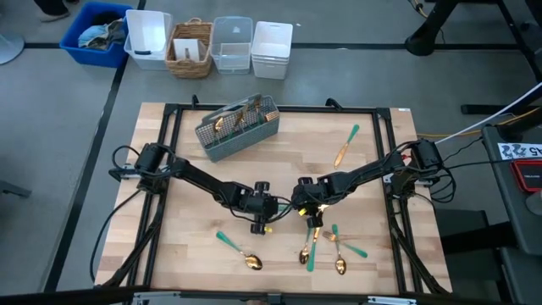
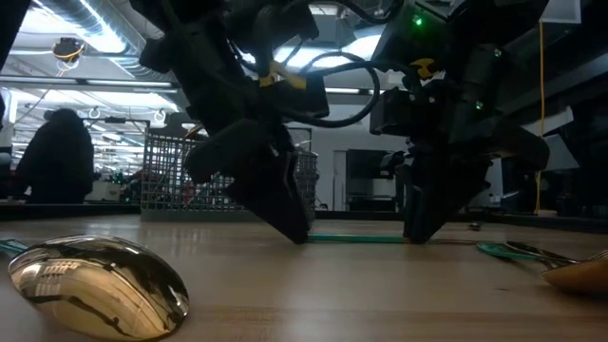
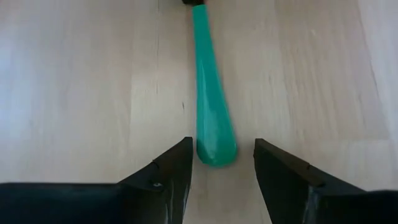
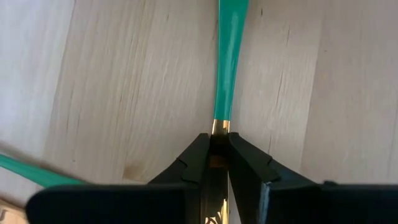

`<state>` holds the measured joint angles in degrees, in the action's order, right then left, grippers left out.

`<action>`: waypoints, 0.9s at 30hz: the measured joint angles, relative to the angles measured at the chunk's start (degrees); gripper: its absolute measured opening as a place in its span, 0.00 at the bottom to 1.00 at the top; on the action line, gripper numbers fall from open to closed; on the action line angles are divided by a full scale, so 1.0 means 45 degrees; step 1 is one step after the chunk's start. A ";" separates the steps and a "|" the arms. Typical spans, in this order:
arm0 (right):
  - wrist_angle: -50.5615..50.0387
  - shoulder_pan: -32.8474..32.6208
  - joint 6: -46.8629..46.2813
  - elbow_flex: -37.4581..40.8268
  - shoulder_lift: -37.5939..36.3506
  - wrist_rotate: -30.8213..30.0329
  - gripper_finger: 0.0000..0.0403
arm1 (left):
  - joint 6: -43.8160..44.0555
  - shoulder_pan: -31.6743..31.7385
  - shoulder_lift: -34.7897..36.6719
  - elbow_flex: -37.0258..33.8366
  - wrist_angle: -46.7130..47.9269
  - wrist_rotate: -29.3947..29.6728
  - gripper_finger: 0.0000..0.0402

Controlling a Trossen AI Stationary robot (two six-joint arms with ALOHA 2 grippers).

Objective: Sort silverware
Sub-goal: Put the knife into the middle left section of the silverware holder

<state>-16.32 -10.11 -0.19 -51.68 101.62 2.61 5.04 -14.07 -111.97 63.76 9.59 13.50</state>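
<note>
Right gripper (image 4: 219, 155): down at the table's centre, fingers pinched onto the gold neck of 1 utensil (image 4: 230, 56), which lies flat on the wood with its teal handle running away toward the other arm.

Left gripper (image 3: 221, 165): facing the right one across the same piece, fingers apart and straddling the rounded end of the teal handle (image 3: 211, 118) without touching it; both fingertips sit on or just above the boards.

Silverware on the table: 1 spoon (image 1: 241, 252) near the front edge on the left side; a loose cluster of 4 pieces (image 1: 326, 246) at the front right, just below the right gripper; 1 piece (image 1: 345, 145) alone toward the back right. The low view shows a spoon bowl (image 2: 100, 285) large in the foreground.

Mesh caddy (image 1: 238, 127): grey, at the back left of the table, set at an angle, with several gold and teal pieces standing in it.

Table (image 1: 195, 229): pale butcher-block wood, framed by black rails.

Beyond the table: a blue bin (image 1: 93, 34), a white tub (image 1: 146, 38), a wicker basket (image 1: 190, 48), a clear container (image 1: 231, 44) and a stack of white containers (image 1: 272, 49) in a row on grey floor.

Room in the low view: ceiling strip lights, and a person (image 2: 55, 152) in dark clothing far off at the left.
</note>
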 joint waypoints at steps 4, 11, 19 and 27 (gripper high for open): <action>0.0015 0.0000 0.0000 0.0000 0.0000 0.0003 0.14 | 0.0872 0.0268 0.0026 -0.0154 -0.0102 -0.0704 0.37; 0.0083 0.0000 0.0005 0.0010 -0.0138 0.0000 0.14 | 0.1235 0.0477 0.0026 -0.0159 -0.0097 -0.1007 0.25; 0.0256 0.0000 0.0005 0.0068 -0.0654 -0.0010 0.14 | 0.1468 0.0472 0.0014 -0.0176 -0.0309 -0.0981 0.17; 0.0283 0.0000 0.0005 0.0053 -0.0738 -0.0010 0.14 | 0.1460 0.0460 0.0002 -0.0178 -0.0374 -0.0979 0.13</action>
<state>-15.04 -10.11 -0.16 -51.44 98.30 2.57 11.61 -12.00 -111.96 62.96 7.90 9.09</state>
